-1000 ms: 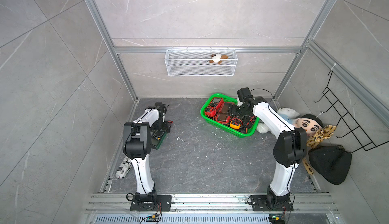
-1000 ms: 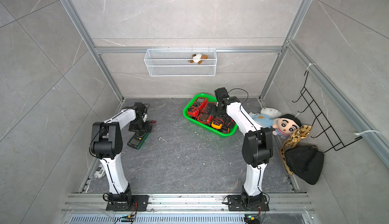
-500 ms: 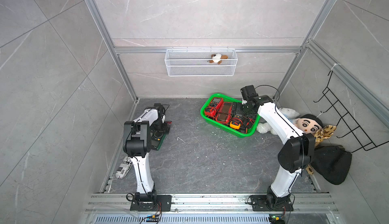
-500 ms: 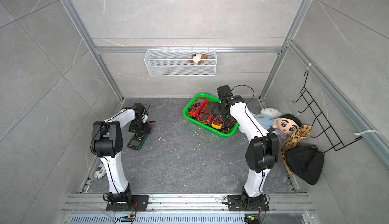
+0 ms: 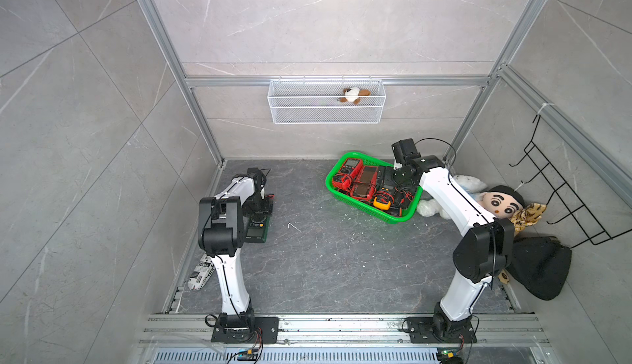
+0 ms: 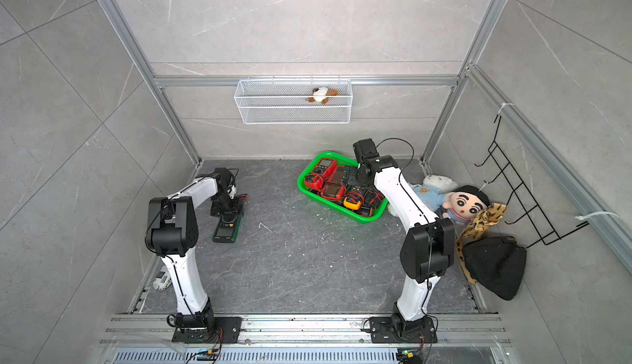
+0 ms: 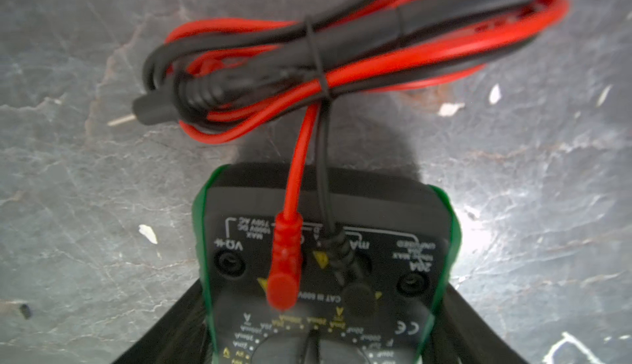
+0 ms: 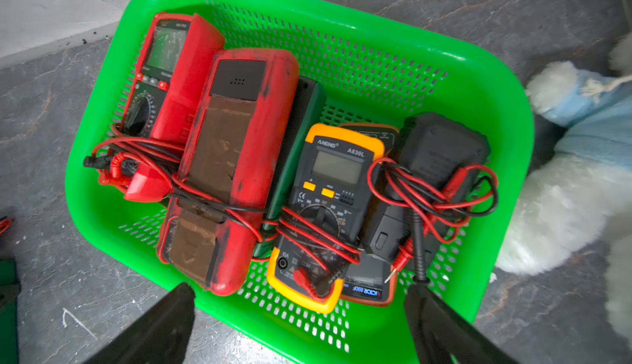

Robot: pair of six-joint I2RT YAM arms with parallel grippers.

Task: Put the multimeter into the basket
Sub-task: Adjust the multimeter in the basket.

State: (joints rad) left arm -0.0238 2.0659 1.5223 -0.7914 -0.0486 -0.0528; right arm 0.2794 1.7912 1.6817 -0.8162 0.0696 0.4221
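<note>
- The jaws of the left gripper (image 7: 325, 283) are seen only in the left wrist view. One stands on each side of the multimeter (image 7: 376, 201), right against its green sides; it is gripped.
- The same view shows the test leads (image 7: 342, 54): a red and a black one are plugged into the multimeter's sockets. The rest is bundled with a black tie and laid on the surface (image 5: 325, 259) just beyond it.
- In both top views these jaws are hidden under the arm's wrist. The multimeter's display end, cut off in the wrist view, is seen there pointing toward the near edge.
- The multimeter is placed flat near the left edge of the surface, well apart from the basket (image 5: 328, 182).
- The jaws of the right gripper (image 8: 300, 288) are shown wide apart in the right wrist view, above the basket's rim.
- The basket is set near the far edge, toward the far right corner. Several meters (image 8: 239, 160) are packed inside it among tangled leads.
- Print on a yellow meter (image 8: 337, 170) is readable in the right wrist view only; the top views give just colours.
- A white plush (image 8: 564, 191) touches the basket's outer side.
- Only the top views show the doll (image 5: 502, 203) by the right edge and the wire-mesh basket (image 5: 326, 114) on the back wall.
</note>
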